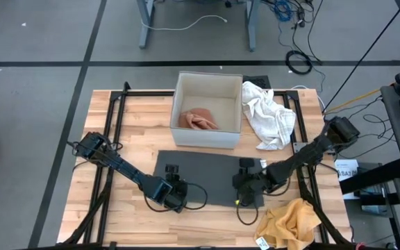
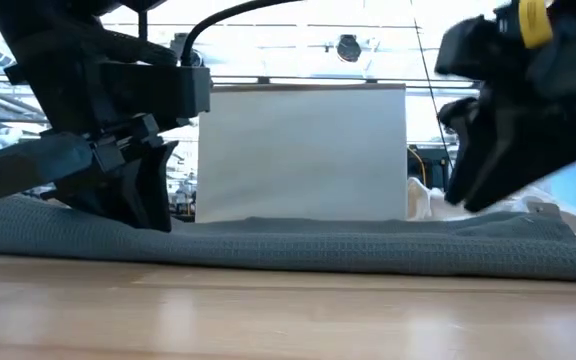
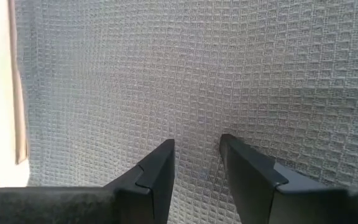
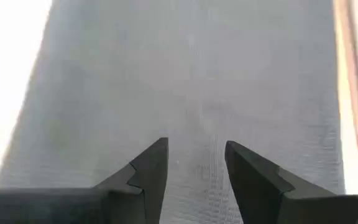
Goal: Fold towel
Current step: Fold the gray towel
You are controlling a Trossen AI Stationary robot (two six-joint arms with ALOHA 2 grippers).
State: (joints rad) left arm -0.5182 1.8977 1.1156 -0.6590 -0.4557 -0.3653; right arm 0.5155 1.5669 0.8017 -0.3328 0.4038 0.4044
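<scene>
A dark grey waffle-weave towel (image 1: 207, 173) lies spread flat on the wooden table, in front of a white box. In the low view the towel (image 2: 318, 250) shows as a low grey band. My left gripper (image 1: 176, 194) stands open over the towel's near left part, fingertips down at the cloth (image 3: 197, 74). My right gripper (image 1: 243, 189) is open over the near right part. In the low view it (image 2: 468, 190) hangs clear above the towel, and in its wrist view only flat cloth (image 4: 191, 81) shows between its fingers. My left gripper points steeply down at the towel's near left part (image 3: 194, 168), its fingers apart with flat cloth showing between them. In the low view the fingertips (image 2: 150, 222) reach down to the towel's surface. Whether they touch it I cannot tell.
The white box (image 1: 207, 135) behind the towel holds a pinkish cloth (image 1: 198, 119). A crumpled white cloth (image 1: 269, 114) lies to the right of the box. A yellow cloth (image 1: 290, 221) lies at the near right corner. Black frame rails run along both table sides.
</scene>
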